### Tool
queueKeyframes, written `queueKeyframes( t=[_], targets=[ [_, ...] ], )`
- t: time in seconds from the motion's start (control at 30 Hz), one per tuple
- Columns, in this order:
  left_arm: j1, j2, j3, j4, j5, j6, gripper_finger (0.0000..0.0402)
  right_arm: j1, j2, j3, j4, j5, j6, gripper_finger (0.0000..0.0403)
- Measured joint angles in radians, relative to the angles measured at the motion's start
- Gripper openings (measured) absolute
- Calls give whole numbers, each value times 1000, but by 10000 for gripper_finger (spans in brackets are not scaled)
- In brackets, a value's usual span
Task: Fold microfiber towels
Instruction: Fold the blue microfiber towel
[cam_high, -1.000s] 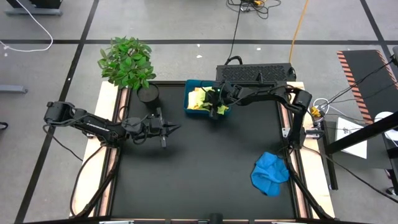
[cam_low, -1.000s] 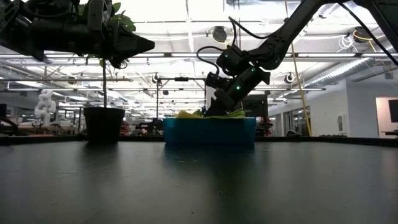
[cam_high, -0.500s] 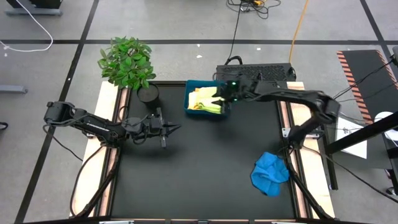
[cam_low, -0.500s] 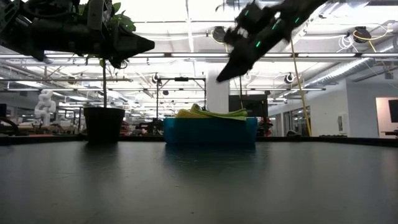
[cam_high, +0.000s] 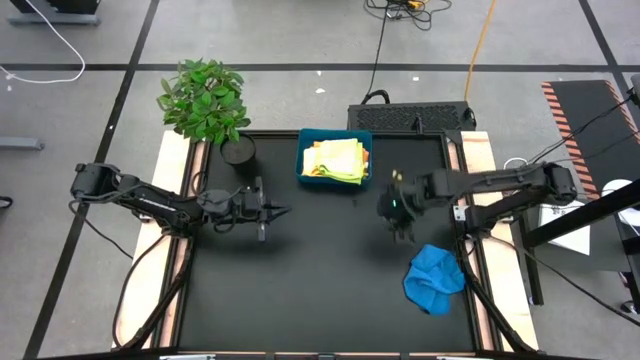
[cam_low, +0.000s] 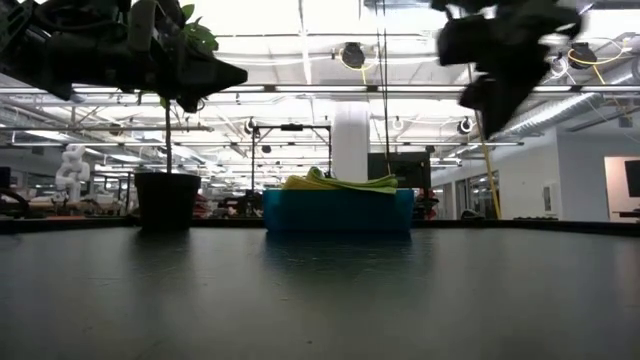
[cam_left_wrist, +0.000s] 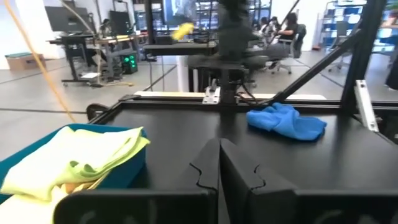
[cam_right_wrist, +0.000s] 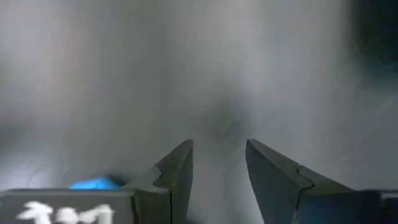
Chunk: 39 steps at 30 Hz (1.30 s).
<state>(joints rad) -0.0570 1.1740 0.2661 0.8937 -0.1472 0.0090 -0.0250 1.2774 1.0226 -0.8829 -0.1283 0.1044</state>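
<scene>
The right claw (cam_high: 396, 213) hangs spread and empty above the tabletop (cam_high: 320, 270), near the crumpled blue towel (cam_high: 435, 279) at the right edge; a shallow pinch could lift 1 layer and drag it. It is a rounded heap, no clear long axis. The left claw (cam_high: 272, 211) waits pressed together at the left.

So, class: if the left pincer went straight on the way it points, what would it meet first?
Probably the right arm straight ahead; the shut left pincer aims between the teal tray and blue towel. Depth is unclear.
</scene>
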Motion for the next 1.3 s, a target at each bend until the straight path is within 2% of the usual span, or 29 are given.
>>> queueKeyframes(
  t=[0.17,0.27,0.43,0.53,0.87,1.03,1.23,1.3],
  targets=[
    [0,0,0,-2,-13,-1,23,135,-1,-70,-84,-3,181,141],
    [-1,0,0,-2,-11,-29,23,179,0,-131,-109,-12,300,141],
    [-22,0,0,-1,-12,-87,23,214,0,-239,-106,-89,434,141],
    [-45,0,0,-2,-12,-91,24,225,0,-295,-96,-135,476,141],
    [-84,0,0,-2,-71,-86,24,243,-3,-427,83,-138,470,137],
    [-81,0,0,-3,-71,-84,24,243,-13,-417,102,-107,450,94],
    [-81,-2,0,-1,-72,-50,24,245,-62,-401,169,-67,397,14],
    [-81,-2,0,-7,-72,-34,24,246,-91,-401,197,-34,379,6]
  ],
)
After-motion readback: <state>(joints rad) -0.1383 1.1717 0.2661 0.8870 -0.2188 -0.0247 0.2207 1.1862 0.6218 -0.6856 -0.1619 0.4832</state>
